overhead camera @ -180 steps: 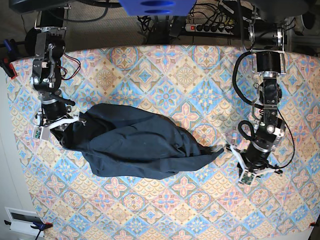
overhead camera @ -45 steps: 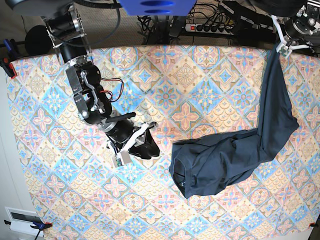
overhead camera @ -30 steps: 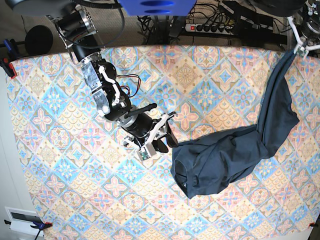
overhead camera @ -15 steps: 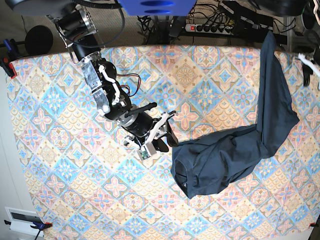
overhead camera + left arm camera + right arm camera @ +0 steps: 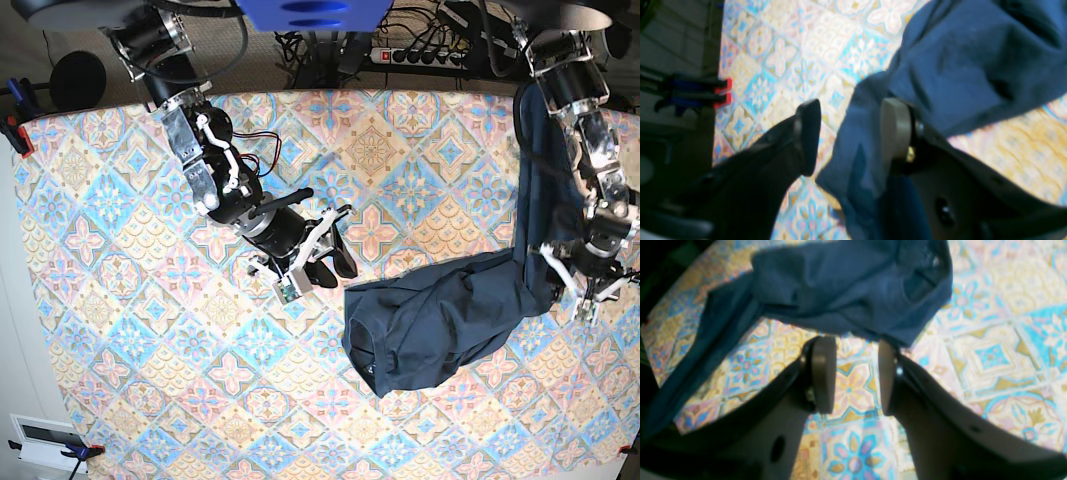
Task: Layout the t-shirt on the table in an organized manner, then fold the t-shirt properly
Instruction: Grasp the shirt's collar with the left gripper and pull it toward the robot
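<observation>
Two arms | left end effector (image 5: 846,133) part open high above the shirt (image 5: 450,320), not pinching | right end effector (image 5: 851,373) open, empty, near collar, ready to grab | shirt bunched on desk (image 5: 120,300), not flat yet

**Three views, one bench**

The base view looks straight down from overhead on the whole bench (image 5: 120,330); each wrist view sits close behind its own fingers (image 5: 806,133), (image 5: 821,373), tilted down at the patterned cloth; all three share the t-shirt (image 5: 450,320), the right wrist view seeing its collar end, the left its far edge.
</observation>
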Controlling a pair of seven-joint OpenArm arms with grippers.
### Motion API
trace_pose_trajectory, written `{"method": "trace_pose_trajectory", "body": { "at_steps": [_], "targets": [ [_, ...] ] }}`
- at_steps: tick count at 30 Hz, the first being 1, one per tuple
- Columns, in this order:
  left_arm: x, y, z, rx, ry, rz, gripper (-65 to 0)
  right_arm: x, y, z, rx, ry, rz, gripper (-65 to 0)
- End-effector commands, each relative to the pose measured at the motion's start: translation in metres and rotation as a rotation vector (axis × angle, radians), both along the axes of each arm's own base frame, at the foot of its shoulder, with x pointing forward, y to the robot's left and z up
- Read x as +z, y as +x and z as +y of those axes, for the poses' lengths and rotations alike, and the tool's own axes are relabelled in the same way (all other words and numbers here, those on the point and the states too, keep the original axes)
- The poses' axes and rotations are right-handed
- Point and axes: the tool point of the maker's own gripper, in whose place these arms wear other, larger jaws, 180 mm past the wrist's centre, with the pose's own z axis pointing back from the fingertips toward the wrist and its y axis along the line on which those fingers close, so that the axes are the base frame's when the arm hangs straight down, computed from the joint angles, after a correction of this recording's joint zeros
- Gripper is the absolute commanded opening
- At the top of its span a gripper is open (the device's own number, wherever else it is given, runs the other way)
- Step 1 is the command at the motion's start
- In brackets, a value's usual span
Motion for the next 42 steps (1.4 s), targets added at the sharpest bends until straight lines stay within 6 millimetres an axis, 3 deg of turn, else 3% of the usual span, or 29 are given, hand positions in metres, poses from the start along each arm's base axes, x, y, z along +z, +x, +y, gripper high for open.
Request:
{"method": "trace_pose_trajectory", "body": {
  "at_steps": [1,7,14,18,23,25,28,30,31,32,34,37,39,42],
  "targets": [
    [0.009,0.011,0.003,-0.001,0.01,-0.031,-37.7,0.031,0.009,-0.003,-0.018,0.054,-0.086,-44.6],
    [-0.025,0.038,0.005,0.0,-0.063,0.028,-37.3,0.026,0.006,-0.015,-0.055,0.062,-0.069,-44.6],
    [-0.048,0.057,0.0,-0.011,-0.136,0.043,-30.5,0.026,0.006,-0.015,-0.055,0.062,-0.069,-44.6],
    [-0.058,0.066,-0.014,-0.024,-0.175,0.052,-30.4,0.025,0.006,-0.015,-0.054,0.061,-0.066,-44.6],
    [-0.086,0.076,-0.043,-0.109,-0.181,0.117,-30.8,0.024,0.006,-0.015,-0.057,0.061,-0.062,-44.6],
    [-0.09,0.079,-0.06,-0.143,-0.199,0.111,-35.4,0.024,0.006,-0.015,-0.057,0.061,-0.062,-44.6],
    [-0.093,0.081,-0.086,-0.202,-0.2,0.118,-52.7,0.024,0.007,-0.015,-0.058,0.061,-0.063,-44.6],
    [-0.079,0.085,-0.107,-0.246,-0.209,0.076,-64.0,0.024,0.007,-0.016,-0.06,0.06,-0.064,-44.6],
    [-0.071,0.086,-0.123,-0.269,-0.231,0.046,-65.0,0.024,0.008,-0.017,-0.062,0.06,-0.065,-44.6],
    [-0.069,0.079,-0.136,-0.289,-0.239,0.044,-65.0,0.025,0.01,-0.021,-0.075,0.061,-0.068,-44.6],
    [-0.046,0.068,-0.154,-0.333,-0.222,0.004,-63.9,0.027,0.016,-0.03,-0.102,0.062,-0.072,-44.6],
    [-0.025,0.038,-0.203,-0.454,-0.198,-0.014,-65.0,0.029,0.022,-0.041,-0.134,0.062,-0.079,-44.6],
    [-0.022,0.015,-0.23,-0.53,-0.179,-0.003,-65.0,0.026,0.027,-0.05,-0.158,0.059,-0.071,-44.6],
    [-0.03,-0.021,-0.256,-0.605,-0.173,0.032,-65.0,0.018,0.032,-0.062,-0.193,0.051,-0.051,-44.6]
  ]
}}
